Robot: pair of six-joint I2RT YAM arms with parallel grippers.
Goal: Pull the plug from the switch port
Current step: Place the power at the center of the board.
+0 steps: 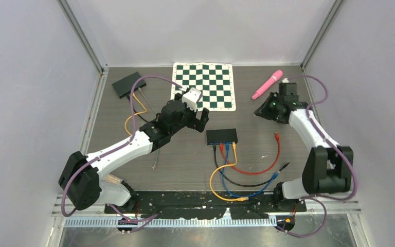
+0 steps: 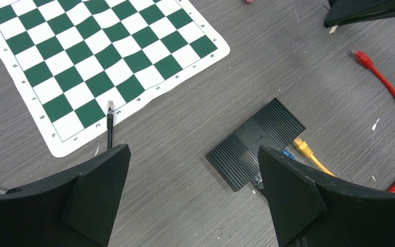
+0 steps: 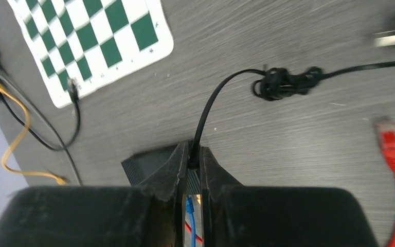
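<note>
The black switch (image 1: pixel 221 136) lies flat mid-table, with black, red, blue and yellow cables plugged into its near side. The left wrist view shows the switch (image 2: pixel 252 141) with its yellow plug (image 2: pixel 301 146), blue plug (image 2: pixel 288 153) and black plug (image 2: pixel 258 180) seated. My left gripper (image 1: pixel 196 122) hovers open just left of the switch, and nothing is between its fingers (image 2: pixel 103 185). My right gripper (image 1: pixel 262 110) is raised at the back right. It is shut (image 3: pixel 191 149) on the thick end of a black cable (image 3: pixel 211 103), above the switch (image 3: pixel 149 164).
A loose red plug (image 1: pixel 276 136) lies right of the switch. The held cable runs to a knotted bundle (image 3: pixel 283 82). A green checkered mat (image 1: pixel 204 85) and a pink object (image 1: pixel 267 84) lie at the back. A second black box (image 1: pixel 128 84) with cables sits back left.
</note>
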